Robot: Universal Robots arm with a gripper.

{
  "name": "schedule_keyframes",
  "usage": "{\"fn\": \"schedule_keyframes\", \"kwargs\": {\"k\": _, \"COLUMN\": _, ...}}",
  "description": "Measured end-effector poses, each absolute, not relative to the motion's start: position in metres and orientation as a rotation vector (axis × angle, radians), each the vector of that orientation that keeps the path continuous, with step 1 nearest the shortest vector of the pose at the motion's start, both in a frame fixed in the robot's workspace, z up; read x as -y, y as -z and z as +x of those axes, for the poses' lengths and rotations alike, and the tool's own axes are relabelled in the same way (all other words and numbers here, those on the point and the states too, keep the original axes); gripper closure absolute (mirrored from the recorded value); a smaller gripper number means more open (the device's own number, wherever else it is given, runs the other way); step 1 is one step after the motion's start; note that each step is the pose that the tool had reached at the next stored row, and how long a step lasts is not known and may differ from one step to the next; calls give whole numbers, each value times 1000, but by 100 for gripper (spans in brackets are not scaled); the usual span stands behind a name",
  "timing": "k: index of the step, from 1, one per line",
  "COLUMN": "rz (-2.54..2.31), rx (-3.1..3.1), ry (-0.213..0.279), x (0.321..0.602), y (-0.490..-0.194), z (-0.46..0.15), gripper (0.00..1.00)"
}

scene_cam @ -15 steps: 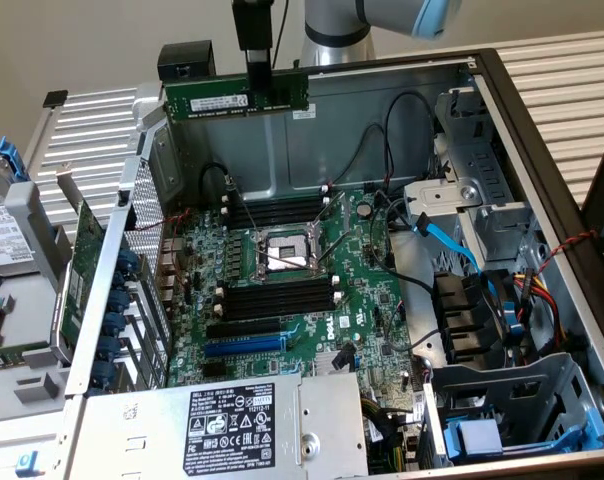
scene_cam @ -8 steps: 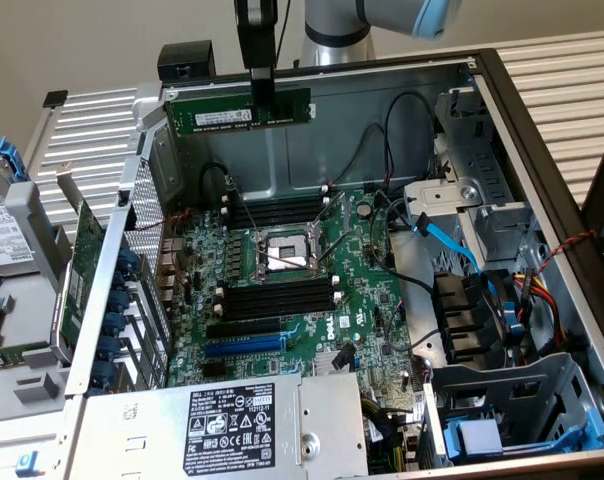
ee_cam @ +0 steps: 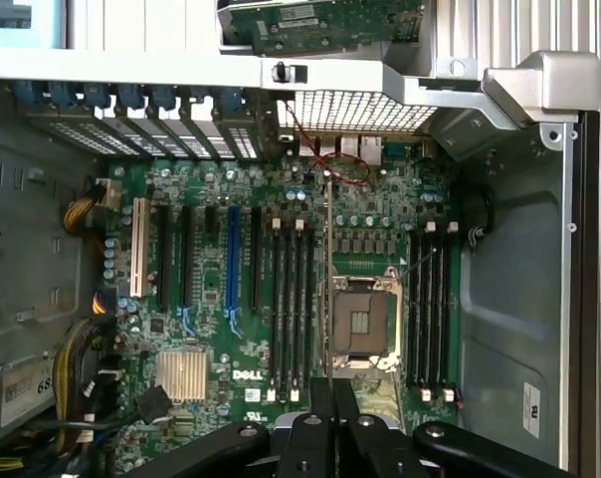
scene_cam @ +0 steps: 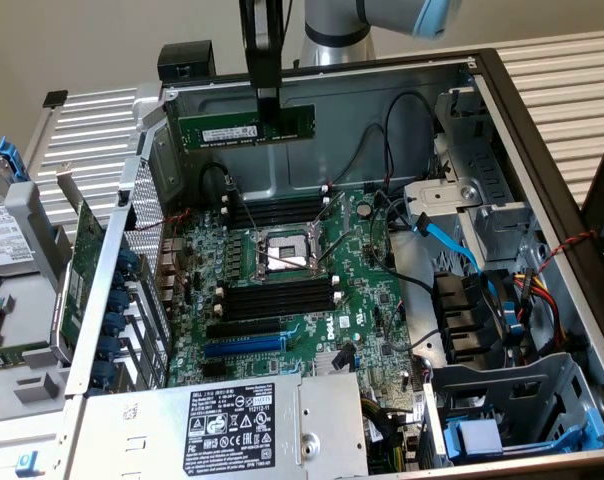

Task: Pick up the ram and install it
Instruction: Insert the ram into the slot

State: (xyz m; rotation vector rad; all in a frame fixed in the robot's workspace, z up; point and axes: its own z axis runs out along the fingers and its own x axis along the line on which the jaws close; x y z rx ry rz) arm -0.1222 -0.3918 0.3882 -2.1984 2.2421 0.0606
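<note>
The exterior camera looks obliquely down into the case (scene_cam: 332, 150) from farther away, my wrist camera looks straight down past my gripper (ee_cam: 331, 394), and both share the motherboard (scene_cam: 370, 272).

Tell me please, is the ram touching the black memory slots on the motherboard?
Apart. The exterior view shows the ram, held by the gripper, hanging well above the memory slots.

Held ram (scene_cam: 222, 128) clear above motherboard (scene_cam: 367, 300), open air between — case wall (scene_cam: 282, 170) behind
</note>
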Motion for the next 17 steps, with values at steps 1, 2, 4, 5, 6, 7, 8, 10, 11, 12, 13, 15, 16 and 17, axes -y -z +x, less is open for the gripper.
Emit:
{"fn": "schedule_keyframes", "kwargs": {"k": 1, "rz": -2196, "rx": -2244, "ry": -61, "x": 392, "y": -386, "z": -122, "gripper": 88}}
{"fn": "schedule_keyframes", "kwargs": {"k": 2, "rz": -2193, "rx": -2246, "ry": -60, "x": 392, "y": -385, "z": -122, "gripper": 88}}
{"fn": "schedule_keyframes", "kwargs": {"k": 4, "rz": -2184, "rx": -2254, "ry": -59, "x": 392, "y": -381, "z": -122, "gripper": 88}}
{"fn": "schedule_keyframes", "kwargs": {"k": 5, "rz": -2178, "rx": -2260, "ry": -59, "x": 392, "y": -380, "z": -122, "gripper": 88}}
{"fn": "schedule_keyframes", "kwargs": {"k": 6, "rz": -2173, "rx": -2264, "ry": -59, "x": 392, "y": -378, "z": -122, "gripper": 88}}
{"fn": "schedule_keyframes", "kwargs": {"k": 7, "rz": -2169, "rx": -2268, "ry": -58, "x": 392, "y": -376, "z": -121, "gripper": 88}}
{"fn": "schedule_keyframes", "kwargs": {"k": 8, "rz": -2165, "rx": -2271, "ry": -58, "x": 392, "y": -374, "z": -121, "gripper": 88}}
{"fn": "schedule_keyframes", "kwargs": {"k": 10, "rz": -2160, "rx": -2275, "ry": -58, "x": 393, "y": -371, "z": -121, "gripper": 88}}
{"fn": "schedule_keyframes", "kwargs": {"k": 11, "rz": -2157, "rx": -2277, "ry": -57, "x": 393, "y": -369, "z": -121, "gripper": 88}}
{"fn": "schedule_keyframes", "kwargs": {"k": 12, "rz": -2155, "rx": -2280, "ry": -57, "x": 394, "y": -367, "z": -121, "gripper": 88}}
{"fn": "schedule_keyframes", "kwargs": {"k": 13, "rz": -2152, "rx": -2282, "ry": -56, "x": 394, "y": -365, "z": -120, "gripper": 88}}
{"fn": "schedule_keyframes", "kwargs": {"k": 15, "rz": -2146, "rx": -2285, "ry": -53, "x": 395, "y": -362, "z": -120, "gripper": 88}}
{"fn": "schedule_keyframes", "kwargs": {"k": 16, "rz": -2143, "rx": -2286, "ry": -52, "x": 395, "y": -361, "z": -120, "gripper": 88}}
{"fn": "schedule_keyframes", "kwargs": {"k": 17, "rz": -2140, "rx": -2287, "ry": -50, "x": 396, "y": -359, "z": -120, "gripper": 88}}
